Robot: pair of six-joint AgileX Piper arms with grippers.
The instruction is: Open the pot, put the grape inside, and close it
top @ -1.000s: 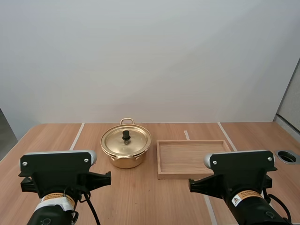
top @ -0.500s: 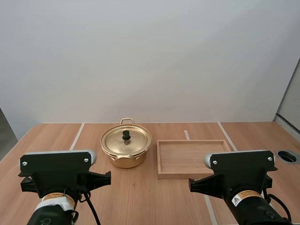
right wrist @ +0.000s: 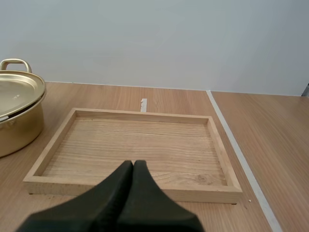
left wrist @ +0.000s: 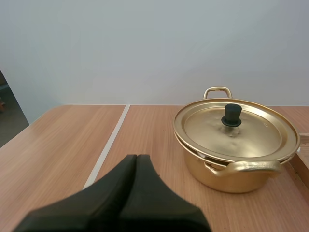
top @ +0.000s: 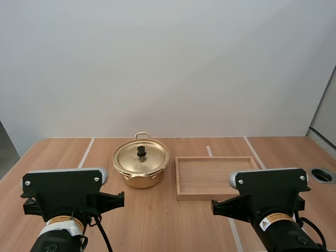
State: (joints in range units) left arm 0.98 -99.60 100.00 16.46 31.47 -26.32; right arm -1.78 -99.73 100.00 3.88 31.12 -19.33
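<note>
the pot (top: 140,167) sits on the wooden table (top: 157,220), golden and shiny, with its lid (top: 149,157) seated flat on the rim and a small black knob (top: 141,151) upright at the lid's centre. one loop handle (top: 142,135) sticks out on the pot's far side and another on its near side. just beside the pot, on its right in the high view and not touching it, lies a shallow wooden tray (top: 215,176), its long side running away from the pot. a pale stripe (top: 85,153) runs along the table left of the pot, and another passes on the tray's far side from the pot. my left arm (top: 65,194) sits nearer the camera than the pot and to its left; my right arm (top: 270,191) sits nearer than the tray. the left gripper (left wrist: 136,157) hangs low over the table short of the pot, well apart from it; its two black fingers (left wrist: 118,181) lie pressed together as one dark wedge with nothing between them. the right gripper (right wrist: 133,163) points at the tray's near rim, with the pot off past the tray's left edge; its fingers are likewise closed together, holding nothing.
</note>
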